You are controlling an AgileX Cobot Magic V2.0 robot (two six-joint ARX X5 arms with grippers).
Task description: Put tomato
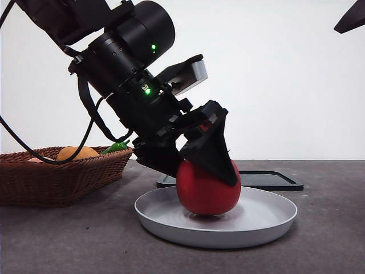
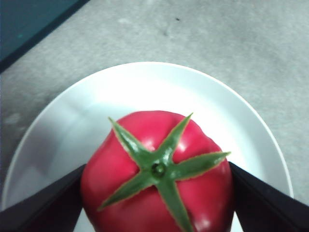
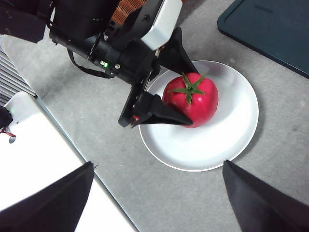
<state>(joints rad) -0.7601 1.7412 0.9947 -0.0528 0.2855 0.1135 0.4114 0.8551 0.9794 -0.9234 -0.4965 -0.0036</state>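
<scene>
Left gripper (image 1: 208,171): jaws set about as wide as the tomato (image 1: 207,188), one black jaw on each flank of the fruit and in contact with its skin in the left wrist view. The arm descends at a slant from the upper left of the front view. Tomato position: between the jaws, its underside resting on the floor of the white plate (image 1: 268,220), near the plate's centre. Green stem (image 2: 159,169) faces upward toward the wrist camera.

Right gripper (image 3: 157,193): jaws spread wide, holding nothing, stationed well above the table and clear of the plate.

Wicker basket (image 1: 51,177) stands to one side of the plate and apart from it; an orange fruit (image 1: 77,153) and a green pepper (image 1: 116,146) lie inside. A dark tray (image 1: 274,180) lies just behind the plate.
</scene>
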